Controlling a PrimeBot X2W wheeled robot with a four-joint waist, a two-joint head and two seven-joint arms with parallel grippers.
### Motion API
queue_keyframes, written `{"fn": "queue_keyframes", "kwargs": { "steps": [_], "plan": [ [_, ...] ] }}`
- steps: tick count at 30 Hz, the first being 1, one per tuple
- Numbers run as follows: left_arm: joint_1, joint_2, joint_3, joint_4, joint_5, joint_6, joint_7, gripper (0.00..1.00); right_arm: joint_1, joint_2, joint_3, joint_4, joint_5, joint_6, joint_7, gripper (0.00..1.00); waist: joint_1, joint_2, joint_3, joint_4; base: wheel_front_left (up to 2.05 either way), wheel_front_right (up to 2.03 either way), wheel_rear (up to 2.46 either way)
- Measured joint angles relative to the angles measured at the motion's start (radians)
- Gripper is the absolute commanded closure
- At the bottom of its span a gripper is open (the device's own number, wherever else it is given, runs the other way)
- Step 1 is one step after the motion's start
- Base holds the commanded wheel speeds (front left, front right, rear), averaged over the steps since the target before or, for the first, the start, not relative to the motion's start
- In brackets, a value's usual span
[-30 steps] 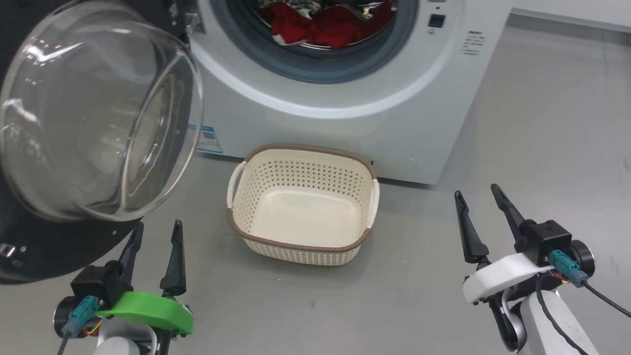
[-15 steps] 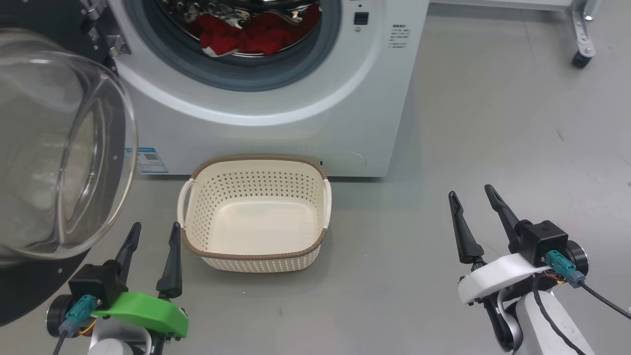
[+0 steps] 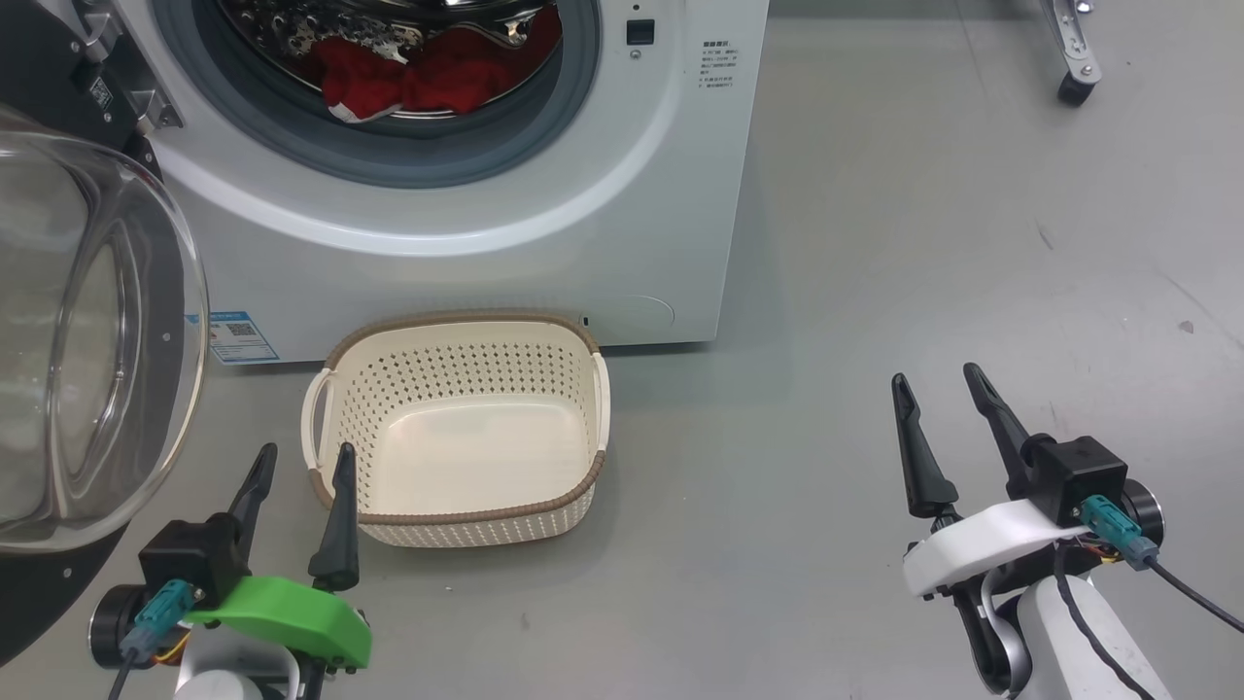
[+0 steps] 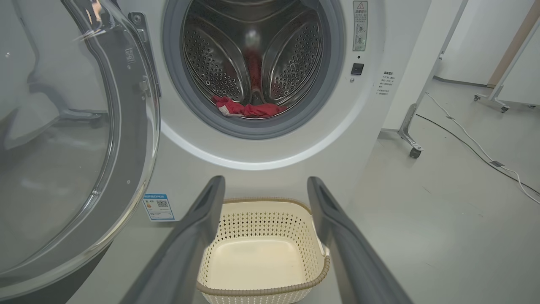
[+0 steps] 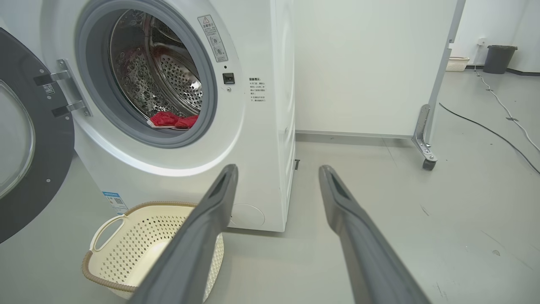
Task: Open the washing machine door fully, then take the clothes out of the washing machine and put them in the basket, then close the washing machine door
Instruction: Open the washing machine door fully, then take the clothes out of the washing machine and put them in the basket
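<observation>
Left gripper (image 3: 306,449): you had its jaws spread wide, clamping nothing, with the fingertips by the near-left corner of the basket (image 3: 457,321).
Right gripper (image 3: 935,377): just as wide and gripping nothing, over bare floor (image 3: 875,243) well to the right of the basket.
Count: two grippers, one washing machine (image 3: 486,262), one washing machine door (image 3: 87,321), one basket, one bundle of clothes (image 3: 408,78).
Clothes: red with a bit of white, lying at the bottom of the drum, close to its front lip.
Basket: on the floor, far edge against the machine's front base, below the drum mouth; its bare bottom showed.
Door: swung open on the machine's left side, glass bowl bulging outward.
Arms: you held both low, fingers pointing forward at the machine; the left faced the basket, the right sat past the machine's right corner.
</observation>
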Motion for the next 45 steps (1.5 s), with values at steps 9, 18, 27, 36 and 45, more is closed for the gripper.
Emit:
{"fn": "queue_keyframes", "kwargs": {
  "steps": [9, 18, 27, 36, 45],
  "plan": [
    [0.0, 0.002, -0.002, -0.007, 0.01, 0.017, 0.015, 0.0, 0.002, 0.0, 0.009, -0.002, 0.007, 0.0, 0.0, 0.0, 0.0, 0.0, 0.002, -0.007, 0.0, 0.0, 0.0],
    [0.0, 0.005, -0.002, -0.019, 0.02, 0.027, 0.017, 0.0, 0.002, 0.0, 0.011, -0.003, 0.009, -0.001, 0.0, 0.0, 0.0, 0.0, 0.001, -0.009, 0.0, 0.0, 0.0],
    [0.0, 0.004, -0.008, -0.026, 0.02, 0.035, 0.023, 0.0, 0.002, 0.0, 0.014, -0.003, 0.011, -0.008, 0.0, 0.0, 0.0, 0.0, -0.003, -0.013, 0.04, -0.04, 0.0],
    [0.0, 0.003, -0.012, -0.039, 0.019, 0.034, 0.026, 0.0, 0.007, 0.0, 0.017, -0.004, 0.011, -0.009, 0.0, 0.0, 0.0, 0.0, -0.007, -0.015, 0.33, -0.33, 0.0],
    [0.015, 0.003, -0.012, -0.04, 0.019, 0.035, 0.035, 0.0, 0.011, 0.0, 0.016, -0.004, 0.011, -0.009, 0.0, 0.0, 0.0, 0.0, -0.011, -0.015, 0.7, -0.7, 0.0]
  ]
}}
